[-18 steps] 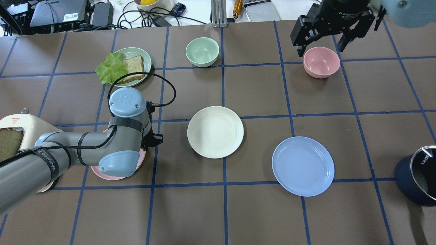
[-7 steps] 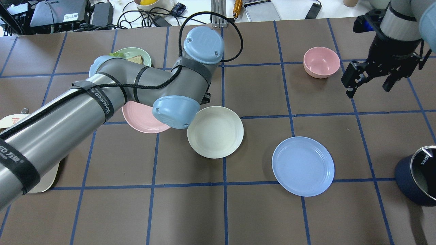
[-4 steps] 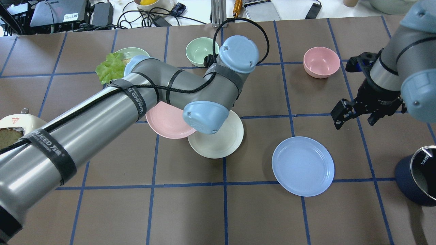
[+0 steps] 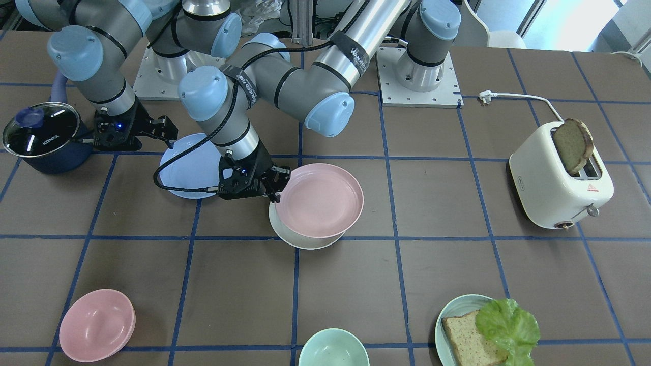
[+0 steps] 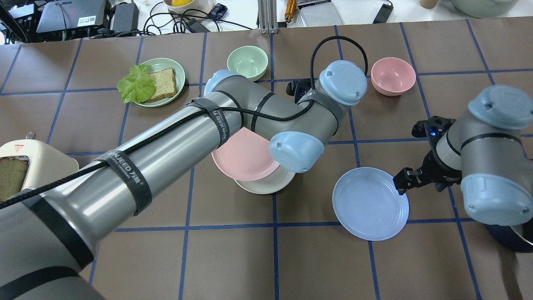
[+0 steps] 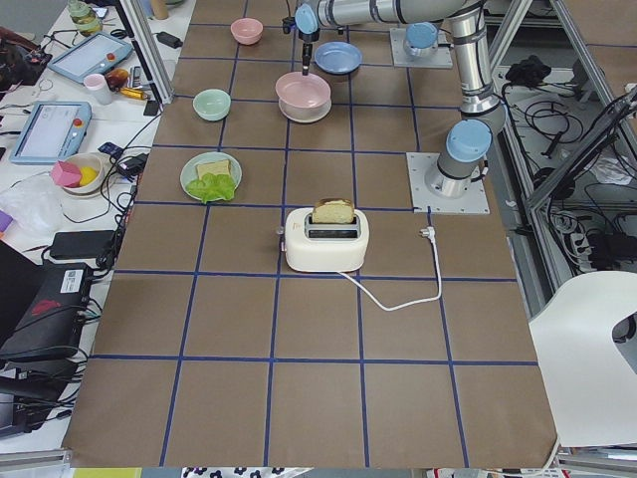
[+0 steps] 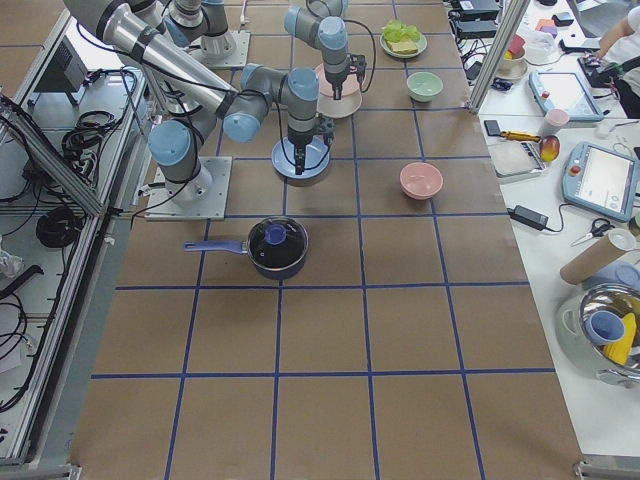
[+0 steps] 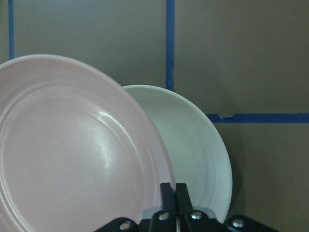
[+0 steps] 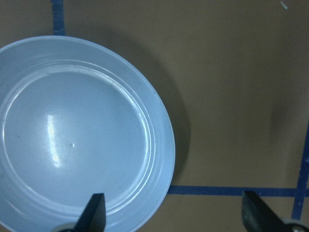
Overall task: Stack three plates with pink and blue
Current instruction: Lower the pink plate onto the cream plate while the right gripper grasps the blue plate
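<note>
My left gripper is shut on the rim of the pale pink plate and holds it tilted just above the cream-white plate, overlapping most of it. The left wrist view shows the shut fingers on the pink plate, with the cream plate beneath. In the overhead view the arm hides this gripper; the pink plate and the cream plate show. My right gripper is open over the right edge of the light blue plate, which lies flat.
A pink bowl and a green bowl stand at the far side. A green plate holds bread and lettuce. A toaster with bread stands on my left. A dark lidded pot stands on my right.
My left arm has carried the pink plate from the left side to above the cream plate. My right arm has come from the pink bowl down to the blue plate's edge.
</note>
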Motion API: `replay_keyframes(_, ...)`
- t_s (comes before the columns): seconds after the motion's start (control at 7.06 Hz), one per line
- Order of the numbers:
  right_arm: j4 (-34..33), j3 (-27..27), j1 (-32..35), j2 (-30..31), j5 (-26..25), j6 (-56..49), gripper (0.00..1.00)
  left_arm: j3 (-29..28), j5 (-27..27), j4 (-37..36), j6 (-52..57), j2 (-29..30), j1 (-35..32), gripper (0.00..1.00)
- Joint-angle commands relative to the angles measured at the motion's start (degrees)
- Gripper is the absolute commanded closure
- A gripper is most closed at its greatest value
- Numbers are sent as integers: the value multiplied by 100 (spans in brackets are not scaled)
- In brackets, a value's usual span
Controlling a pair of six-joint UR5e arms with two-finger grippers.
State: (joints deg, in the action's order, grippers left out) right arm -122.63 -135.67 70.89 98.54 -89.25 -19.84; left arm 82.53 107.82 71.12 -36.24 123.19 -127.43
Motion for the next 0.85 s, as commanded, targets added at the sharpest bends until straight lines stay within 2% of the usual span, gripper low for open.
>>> replay_keyframes(0.0,-419,-336,-119,-132,109,6,35,-271,-172,95,-303,362,-159,100)
replay_keyframes(0.14,-881,-389,-119,-455,440,-2,38,-359,-243,95,-322,476,-160,100)
replay_keyframes(0.28,-1173,-398,-128,-771,391,-11,39,-378,-235,112,-313,512,-160,100)
replay_keyframes(0.57,-1219,-425,-128,-801,391,-55,50,-360,-191,174,-191,469,-160,100)
replay_keyframes(0.71,-1211,-434,-128,-801,382,-72,74,-308,-200,174,-25,382,-134,100)
